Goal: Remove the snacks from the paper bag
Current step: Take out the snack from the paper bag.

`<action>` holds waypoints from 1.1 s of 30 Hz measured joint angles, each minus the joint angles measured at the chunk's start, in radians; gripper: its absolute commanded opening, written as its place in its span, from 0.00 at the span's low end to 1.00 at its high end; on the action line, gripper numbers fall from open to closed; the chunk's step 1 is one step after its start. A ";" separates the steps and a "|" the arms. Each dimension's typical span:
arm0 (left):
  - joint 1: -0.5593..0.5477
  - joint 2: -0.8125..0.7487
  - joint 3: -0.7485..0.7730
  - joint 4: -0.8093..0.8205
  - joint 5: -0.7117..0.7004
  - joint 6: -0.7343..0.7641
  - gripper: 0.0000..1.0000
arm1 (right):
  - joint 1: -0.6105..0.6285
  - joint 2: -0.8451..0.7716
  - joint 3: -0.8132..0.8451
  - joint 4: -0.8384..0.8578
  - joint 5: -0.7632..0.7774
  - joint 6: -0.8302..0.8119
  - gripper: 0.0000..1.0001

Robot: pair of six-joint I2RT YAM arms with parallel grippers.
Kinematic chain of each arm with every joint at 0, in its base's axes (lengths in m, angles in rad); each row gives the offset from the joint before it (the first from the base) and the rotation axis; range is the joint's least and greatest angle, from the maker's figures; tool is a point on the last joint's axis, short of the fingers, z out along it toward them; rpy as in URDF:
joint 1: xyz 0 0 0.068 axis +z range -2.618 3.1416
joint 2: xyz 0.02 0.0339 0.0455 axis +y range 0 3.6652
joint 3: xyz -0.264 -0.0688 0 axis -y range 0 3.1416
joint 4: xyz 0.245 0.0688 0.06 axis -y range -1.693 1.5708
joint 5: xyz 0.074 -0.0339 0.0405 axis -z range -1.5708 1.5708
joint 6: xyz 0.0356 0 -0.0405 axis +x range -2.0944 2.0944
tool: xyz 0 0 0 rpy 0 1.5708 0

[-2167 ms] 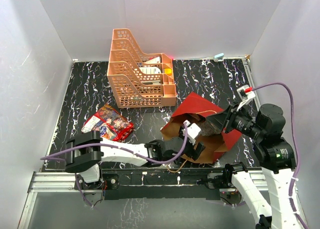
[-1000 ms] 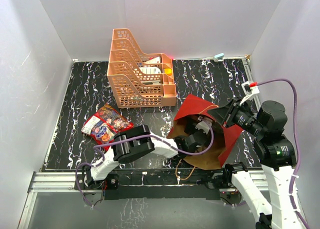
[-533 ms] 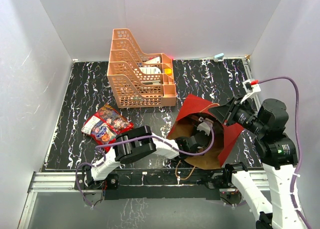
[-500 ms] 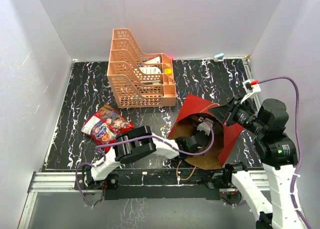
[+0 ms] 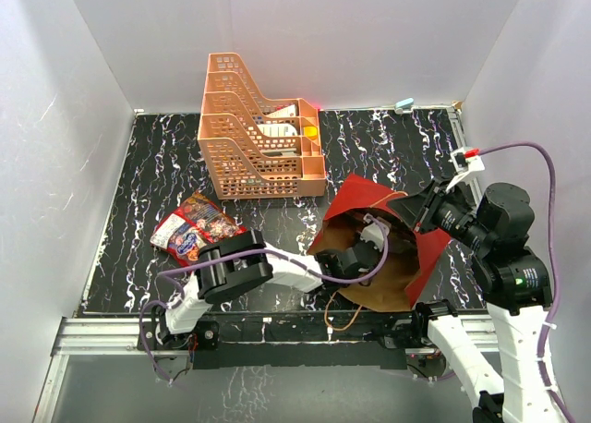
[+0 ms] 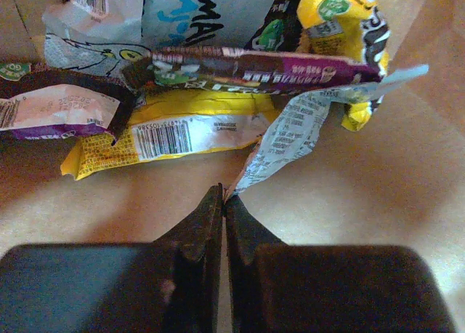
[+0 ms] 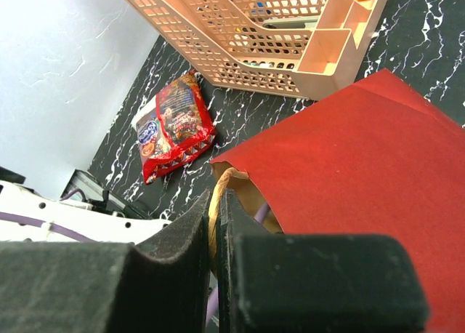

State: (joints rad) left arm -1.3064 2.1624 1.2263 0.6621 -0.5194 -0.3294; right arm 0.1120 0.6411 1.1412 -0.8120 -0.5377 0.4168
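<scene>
At the lower middle of the overhead view we see the left gripper (image 6: 224, 196) inside the paper bag (image 5: 369, 199). Its fingers are pressed together on the bottom corner of a silver wrapper (image 6: 305, 126), with a yellow packet (image 6: 182, 133) and a purple wrapper (image 6: 269, 62) piled just above. The right gripper (image 7: 215, 202) is pinched tight on the bag's rope handle, and the red snack bag (image 5: 196, 227) lies on the table (image 5: 148, 164) at left of centre, below the orange rack (image 5: 254, 127).

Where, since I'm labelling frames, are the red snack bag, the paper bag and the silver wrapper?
red snack bag (image 5: 197, 227): top view, its printed face.
paper bag (image 5: 367, 194): top view, dark red outer wall.
silver wrapper (image 6: 305, 128): left wrist view, its printed panel.
</scene>
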 measured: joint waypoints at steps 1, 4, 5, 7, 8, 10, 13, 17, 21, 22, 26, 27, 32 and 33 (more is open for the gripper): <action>0.000 -0.018 -0.011 -0.014 0.020 -0.004 0.00 | 0.000 0.000 0.001 0.000 0.003 0.000 0.07; 0.000 -0.083 -0.047 -0.051 0.076 -0.019 0.00 | 0.000 0.000 0.006 -0.001 0.018 -0.001 0.07; 0.000 -0.108 -0.061 -0.062 0.093 -0.024 0.00 | 0.000 0.000 0.009 -0.001 0.024 -0.002 0.07; 0.000 -0.163 -0.086 -0.094 0.121 -0.036 0.00 | 0.000 0.000 0.011 -0.001 0.032 -0.006 0.07; 0.000 -0.193 -0.095 -0.114 0.136 -0.042 0.00 | 0.000 0.001 0.011 -0.001 0.035 -0.008 0.07; 0.000 -0.259 -0.109 -0.162 0.164 -0.053 0.00 | 0.000 0.002 0.013 -0.003 0.042 -0.019 0.07; 0.000 -0.327 -0.125 -0.213 0.190 -0.065 0.00 | 0.000 0.002 0.014 -0.007 0.058 -0.027 0.07; 0.000 -0.464 -0.189 -0.297 0.225 -0.080 0.00 | 0.000 -0.004 0.014 -0.014 0.099 -0.029 0.07; 0.000 -0.599 -0.239 -0.399 0.258 -0.082 0.00 | 0.000 -0.024 0.010 -0.015 0.140 -0.022 0.07; 0.001 -0.643 -0.248 -0.436 0.275 -0.078 0.00 | 0.000 -0.030 0.008 -0.016 0.149 -0.019 0.07; 0.001 -0.801 -0.254 -0.575 0.335 -0.047 0.00 | 0.000 -0.045 0.007 -0.015 0.188 0.001 0.07; 0.001 -0.847 -0.254 -0.614 0.346 -0.037 0.00 | 0.000 -0.048 0.007 -0.016 0.196 0.005 0.07; 0.001 -1.062 -0.257 -0.795 0.339 -0.032 0.00 | 0.000 -0.066 0.007 -0.016 0.222 0.020 0.07; 0.001 -1.108 -0.265 -0.827 0.320 -0.045 0.00 | 0.000 -0.066 0.007 -0.015 0.225 0.022 0.07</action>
State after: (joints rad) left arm -1.3056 1.0546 0.9615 -0.1654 -0.1989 -0.3744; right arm 0.1120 0.5751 1.1481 -0.8272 -0.3126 0.4389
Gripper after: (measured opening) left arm 0.013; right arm 0.080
